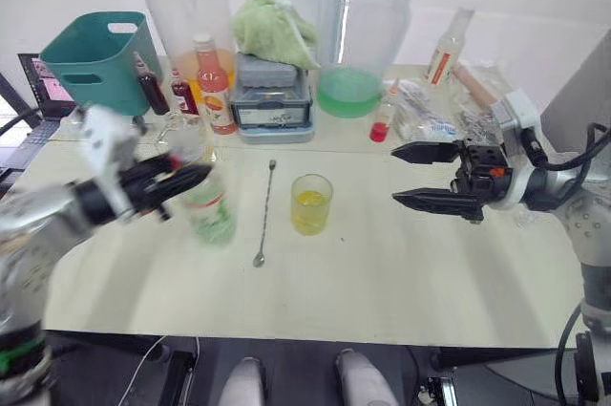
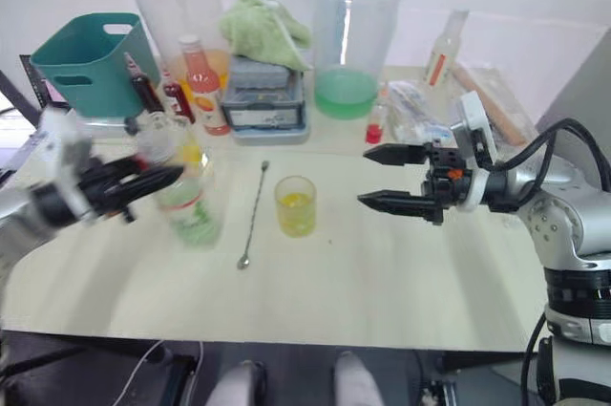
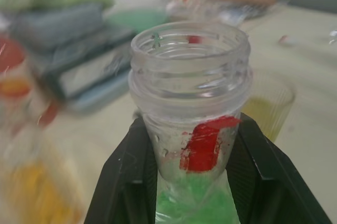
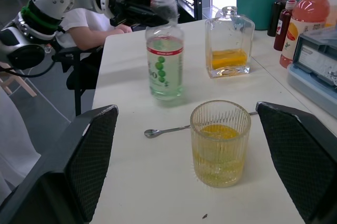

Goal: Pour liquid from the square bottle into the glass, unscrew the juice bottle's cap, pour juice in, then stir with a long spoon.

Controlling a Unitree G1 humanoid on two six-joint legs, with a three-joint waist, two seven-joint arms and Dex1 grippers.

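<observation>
At the worktop's [image 1: 401, 301] far left a teal bin [image 1: 95, 57] stands at the back edge, with two small dark bottles [image 1: 167, 91] and a pink-orange bottle with whitish cap [image 1: 215, 86] just to its right. Left tool [image 1: 177, 180] is clenched around the neck of the juice bottle [image 4: 165, 63]; in the left wrist view both black fingers [image 3: 124, 182] press the neck below the threaded mouth, which is open, no cap on it. Bottle is held upright just off the worktop, pale green liquid in the lower part. Square bottle [image 4: 228, 50] sits just behind it, upright, a low layer of yellow liquid inside. Long spoon [image 1: 264, 215] lies flat between juice bottle and glass [image 1: 311, 203], bowl toward the near edge, apart from both. Glass upright near centre, yellow liquid in its lower part. Behind: a grey box [image 1: 272, 100] with a green cloth [image 1: 272, 29] on top, flanked by two large clear jugs [image 1: 363, 33]. Right tool [image 1: 430, 177] hovers above the worktop to the right of the glass, fingers spread wide, grasping nothing.
</observation>
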